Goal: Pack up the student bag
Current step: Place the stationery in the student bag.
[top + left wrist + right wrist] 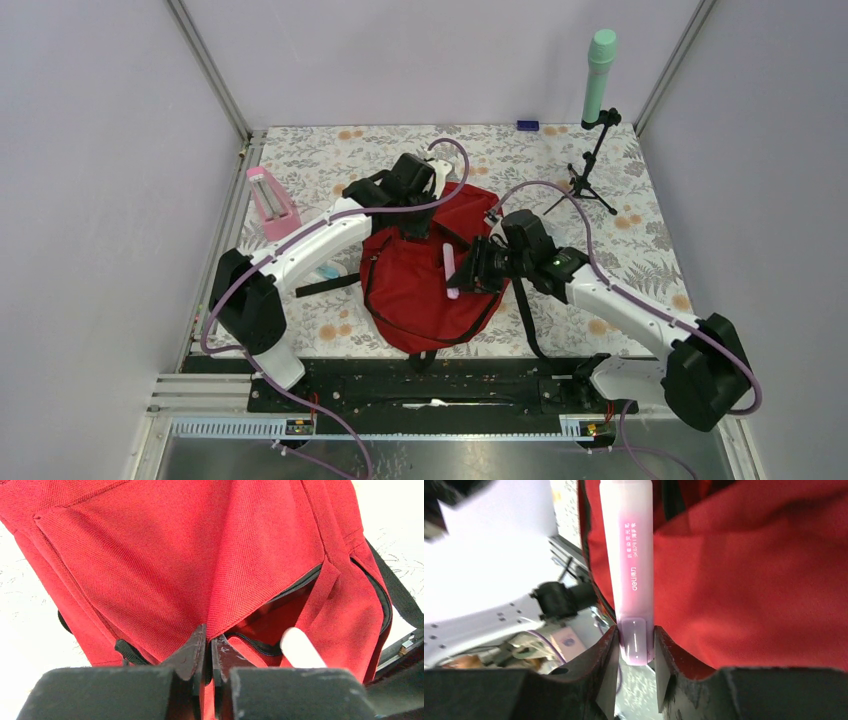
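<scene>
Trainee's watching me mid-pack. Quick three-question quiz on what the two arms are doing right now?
1. True or false: the left fingers pinch the fabric of the student bag.
2. The right fingers hold: A) a pink highlighter B) a pencil C) nothing.
3. Fill in: in the top view, the pink case sits on the table to the bag's ____.
Key: 1 true; 2 A; 3 left.
</scene>
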### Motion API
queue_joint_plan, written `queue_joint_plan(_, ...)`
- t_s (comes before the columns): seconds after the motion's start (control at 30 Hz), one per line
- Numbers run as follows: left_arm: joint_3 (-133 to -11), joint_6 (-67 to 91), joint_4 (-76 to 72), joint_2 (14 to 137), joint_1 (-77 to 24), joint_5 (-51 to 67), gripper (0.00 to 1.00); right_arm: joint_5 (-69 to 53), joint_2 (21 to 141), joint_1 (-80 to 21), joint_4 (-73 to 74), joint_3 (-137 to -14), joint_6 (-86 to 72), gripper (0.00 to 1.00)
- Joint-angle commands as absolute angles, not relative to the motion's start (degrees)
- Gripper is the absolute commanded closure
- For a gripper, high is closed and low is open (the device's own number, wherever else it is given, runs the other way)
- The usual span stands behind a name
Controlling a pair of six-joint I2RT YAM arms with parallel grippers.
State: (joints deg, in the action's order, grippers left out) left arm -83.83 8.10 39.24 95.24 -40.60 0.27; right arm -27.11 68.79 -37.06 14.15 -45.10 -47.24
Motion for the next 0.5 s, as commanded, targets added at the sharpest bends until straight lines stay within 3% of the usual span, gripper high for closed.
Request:
queue_joint_plan(0.0, -83.8, 9.4, 37.7, 90.8, -40.7, 3.1, 0.98, -28.4, 73.9, -37.4, -5.4, -43.5, -63.6, 1.00)
queue_joint_plan(0.47, -83.1, 9.5, 36.8, 88.5, -40.7, 3.6, 0.99, -13.6, 84.3, -37.5, -28.4, -37.8, -94.5, 1.00)
